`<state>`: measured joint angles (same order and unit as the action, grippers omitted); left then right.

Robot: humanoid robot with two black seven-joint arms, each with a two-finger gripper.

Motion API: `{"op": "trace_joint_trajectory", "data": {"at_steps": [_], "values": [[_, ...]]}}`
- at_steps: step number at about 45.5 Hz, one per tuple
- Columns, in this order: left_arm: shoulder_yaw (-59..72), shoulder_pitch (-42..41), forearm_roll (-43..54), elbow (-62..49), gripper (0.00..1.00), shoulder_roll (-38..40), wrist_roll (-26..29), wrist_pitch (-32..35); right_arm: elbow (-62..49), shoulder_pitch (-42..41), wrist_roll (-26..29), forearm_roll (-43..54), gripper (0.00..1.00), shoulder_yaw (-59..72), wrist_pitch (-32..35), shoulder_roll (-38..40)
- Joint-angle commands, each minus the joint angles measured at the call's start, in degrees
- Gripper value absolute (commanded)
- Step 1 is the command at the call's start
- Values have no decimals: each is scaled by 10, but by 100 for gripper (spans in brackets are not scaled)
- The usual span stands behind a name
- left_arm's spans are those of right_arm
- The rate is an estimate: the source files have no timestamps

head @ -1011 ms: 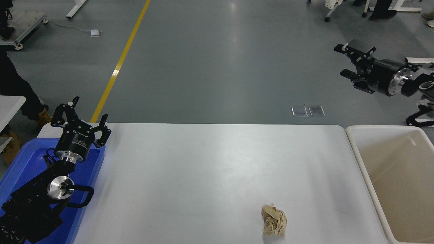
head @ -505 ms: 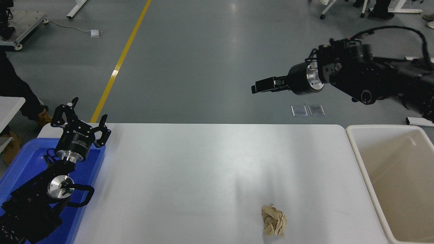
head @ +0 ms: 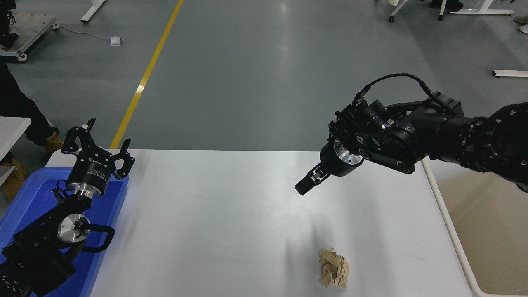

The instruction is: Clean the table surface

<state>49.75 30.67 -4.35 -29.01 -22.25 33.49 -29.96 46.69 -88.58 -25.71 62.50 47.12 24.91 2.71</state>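
Observation:
The white table surface (head: 214, 214) fills the lower half of the head view. A crumpled ball of brown paper (head: 333, 268) lies on it near the front edge, right of centre. My right gripper (head: 304, 187) hangs above the table's middle right, pointing down and to the left, well above and behind the paper ball. It shows edge-on, and nothing is seen in it. My left gripper (head: 97, 142) stands open and parked at the lower left, over the blue tray (head: 24, 198).
A beige rectangular bin (head: 495, 247) stands against the table's right edge, partly covered by my right arm. A person's dark leg and brown shoe (head: 51, 142) show at the left edge, beside another white tabletop (head: 10, 128).
My right arm has swung in from the far right, off the table, leftward and down, so the gripper now hangs over the table. The paper ball and left arm have not moved.

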Motion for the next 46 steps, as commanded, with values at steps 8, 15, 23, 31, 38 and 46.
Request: {"op": "trace_joint_trajectory", "data": {"at_steps": [8,15,23,31,38,46], "values": [[0,0,0,0,100,0,0,0,127,1,1,53,99,18,1,60],[0,0,0,0,100,0,0,0,165,2,1,54,99,18,3,96],[0,0,0,0,100,0,0,1,186,12,4,51,99,14,2,114],[0,0,0,0,100,0,0,0,184,33,9,16,99,-16,-1,128],[0,0,0,0,100,-1,0,0,180,38,38,-53,99,-16,-2,145],[0,0,0,0,100,-1,0,0,181,58,97,-102,99,-13,-7,164]]}}
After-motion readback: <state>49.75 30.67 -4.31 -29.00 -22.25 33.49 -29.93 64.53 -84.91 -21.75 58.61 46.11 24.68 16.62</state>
